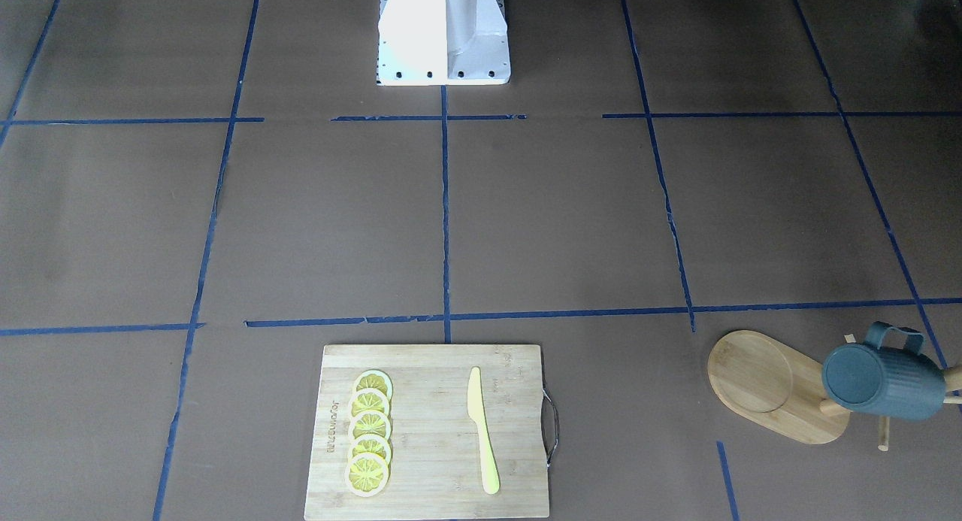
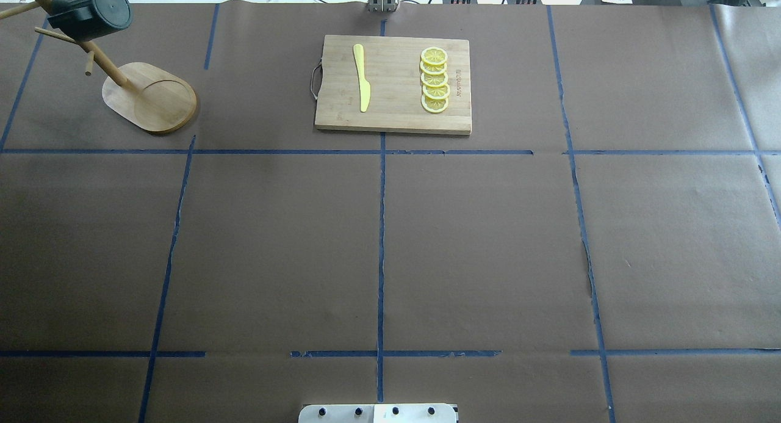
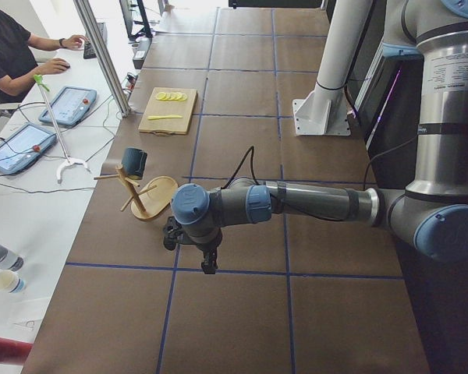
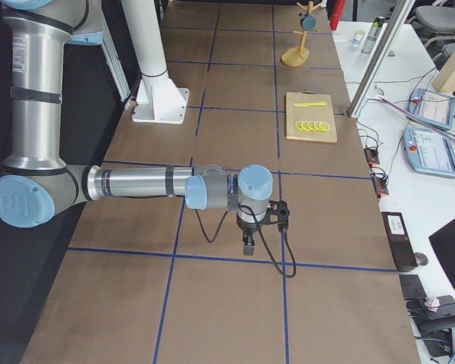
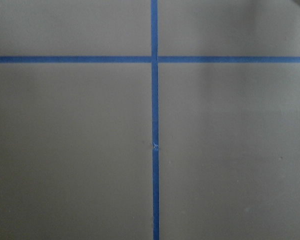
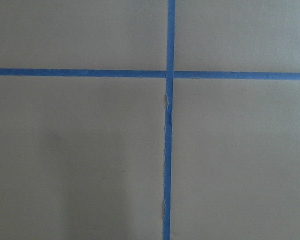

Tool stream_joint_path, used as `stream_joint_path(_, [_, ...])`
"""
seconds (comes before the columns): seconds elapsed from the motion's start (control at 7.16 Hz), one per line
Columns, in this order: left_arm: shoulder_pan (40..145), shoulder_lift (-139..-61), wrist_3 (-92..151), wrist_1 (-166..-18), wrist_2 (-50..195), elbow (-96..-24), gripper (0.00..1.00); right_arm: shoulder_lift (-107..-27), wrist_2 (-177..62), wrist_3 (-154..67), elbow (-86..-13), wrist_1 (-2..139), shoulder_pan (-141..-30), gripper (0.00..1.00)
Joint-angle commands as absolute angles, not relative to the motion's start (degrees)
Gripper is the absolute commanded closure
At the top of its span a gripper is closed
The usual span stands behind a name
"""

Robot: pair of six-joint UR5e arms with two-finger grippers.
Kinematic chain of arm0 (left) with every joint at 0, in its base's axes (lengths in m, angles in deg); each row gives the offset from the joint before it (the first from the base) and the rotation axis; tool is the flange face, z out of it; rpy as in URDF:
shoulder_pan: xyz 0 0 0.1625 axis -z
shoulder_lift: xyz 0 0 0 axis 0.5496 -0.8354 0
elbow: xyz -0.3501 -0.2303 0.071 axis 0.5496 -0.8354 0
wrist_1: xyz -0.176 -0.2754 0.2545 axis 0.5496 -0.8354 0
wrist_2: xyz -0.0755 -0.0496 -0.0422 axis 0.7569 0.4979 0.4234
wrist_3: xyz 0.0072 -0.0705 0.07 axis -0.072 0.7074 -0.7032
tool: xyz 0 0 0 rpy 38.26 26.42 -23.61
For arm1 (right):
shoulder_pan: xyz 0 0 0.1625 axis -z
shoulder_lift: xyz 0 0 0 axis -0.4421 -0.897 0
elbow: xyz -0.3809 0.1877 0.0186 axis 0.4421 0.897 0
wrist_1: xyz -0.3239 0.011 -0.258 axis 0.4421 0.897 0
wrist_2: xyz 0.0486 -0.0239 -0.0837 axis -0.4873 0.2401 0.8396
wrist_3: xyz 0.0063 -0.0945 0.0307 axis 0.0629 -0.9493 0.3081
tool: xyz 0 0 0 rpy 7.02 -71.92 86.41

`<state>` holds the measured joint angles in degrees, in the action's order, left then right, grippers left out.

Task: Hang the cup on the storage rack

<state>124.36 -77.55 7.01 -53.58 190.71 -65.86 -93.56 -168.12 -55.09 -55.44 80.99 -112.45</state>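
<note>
Brown-papered table, taped grid. Item: cup, apparently hung on storage rack, ten o'clock corner overhead. Task looks complete; you need only verify. Left gripper, right gripper: opening and contents cannot be told.

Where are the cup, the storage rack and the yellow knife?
cup (image 1: 887, 386): exterior front-facing view, on its ribbed side.
storage rack (image 1: 755, 372): exterior front-facing view, on the round recess of its base.
yellow knife (image 1: 481, 429): exterior front-facing view, on its middle.
</note>
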Motion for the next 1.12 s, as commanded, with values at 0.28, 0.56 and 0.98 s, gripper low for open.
stream_joint_path(0.28, [124.39, -76.52, 7.25, -57.16, 187.51, -66.08, 0.0, -93.47, -167.7, -56.83, -53.58, 80.45, -112.46, 0.0])
stream_joint_path(0.56, [124.31, -77.21, 7.34, -57.08, 183.92, -66.27, 0.0, -93.47, -167.61, -58.34, -53.03, 80.45, -112.46, 0.0])
stream_joint_path(0.98, [124.31, -77.57, 7.34, -57.16, 183.19, -66.88, 0.0, -93.56, -168.22, -58.25, -53.3, 80.36, -112.46, 0.0])
